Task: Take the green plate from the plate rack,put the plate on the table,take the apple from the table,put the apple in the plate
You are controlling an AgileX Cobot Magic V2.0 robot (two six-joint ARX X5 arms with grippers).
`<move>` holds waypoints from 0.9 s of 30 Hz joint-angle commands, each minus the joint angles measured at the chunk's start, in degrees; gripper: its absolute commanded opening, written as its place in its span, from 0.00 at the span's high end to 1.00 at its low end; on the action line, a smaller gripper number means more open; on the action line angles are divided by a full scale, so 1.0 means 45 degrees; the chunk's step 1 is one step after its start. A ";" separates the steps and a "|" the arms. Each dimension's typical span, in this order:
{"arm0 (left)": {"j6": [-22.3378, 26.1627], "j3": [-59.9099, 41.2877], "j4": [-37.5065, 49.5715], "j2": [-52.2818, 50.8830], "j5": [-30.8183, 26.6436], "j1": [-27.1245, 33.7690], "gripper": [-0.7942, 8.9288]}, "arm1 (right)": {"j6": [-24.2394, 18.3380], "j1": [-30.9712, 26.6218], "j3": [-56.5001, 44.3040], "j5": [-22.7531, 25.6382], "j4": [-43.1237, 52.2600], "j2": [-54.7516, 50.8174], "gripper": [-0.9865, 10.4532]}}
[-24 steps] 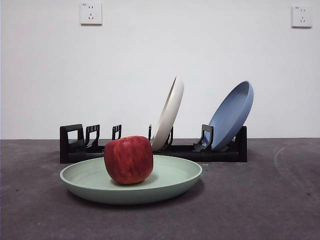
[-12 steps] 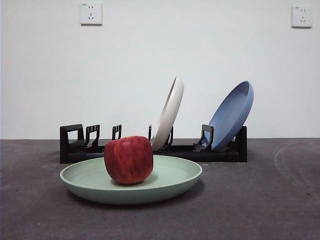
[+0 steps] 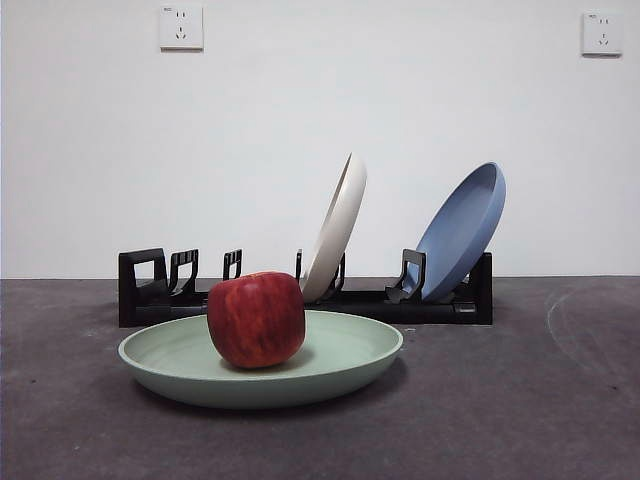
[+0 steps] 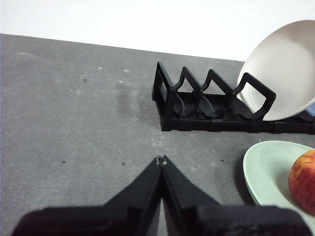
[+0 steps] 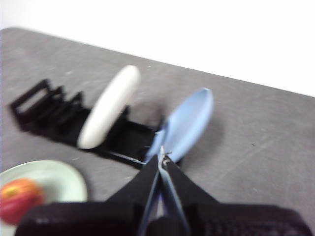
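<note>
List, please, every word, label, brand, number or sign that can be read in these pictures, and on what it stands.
None can be read.
Two wall sockets each carry a small mark at the top, too small to read.
The green plate, apple, cream-white plate, blue plate and plate rack bear no text.

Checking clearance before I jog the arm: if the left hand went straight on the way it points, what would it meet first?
Probably the plate rack: the left hand, jaws shut, points over bare table toward the rack's empty end. Depth is unclear, so it might pass just beside it.
</note>
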 commanded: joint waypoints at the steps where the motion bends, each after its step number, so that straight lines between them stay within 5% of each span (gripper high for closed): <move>1: 0.0175 -0.0121 0.0087 0.0000 -0.0005 0.0029 0.92 | -0.0189 -0.1632 -0.3060 -0.0743 0.2385 -0.0709 0.91; 7: 0.0175 -0.0121 0.0087 0.0000 -0.0005 0.0029 0.92 | 0.0491 -0.3755 -0.7980 -0.0724 0.6101 -0.2608 0.91; 13: 0.0175 -0.0121 0.0087 0.0000 -0.0005 0.0029 0.92 | 0.0709 -0.4401 -1.1045 -0.0593 0.7490 -0.4969 0.91; 27: 0.0175 -0.0121 0.0092 0.0044 -0.0005 0.0029 0.92 | 0.0889 -0.4770 -1.2240 0.0359 0.4090 -0.9350 0.91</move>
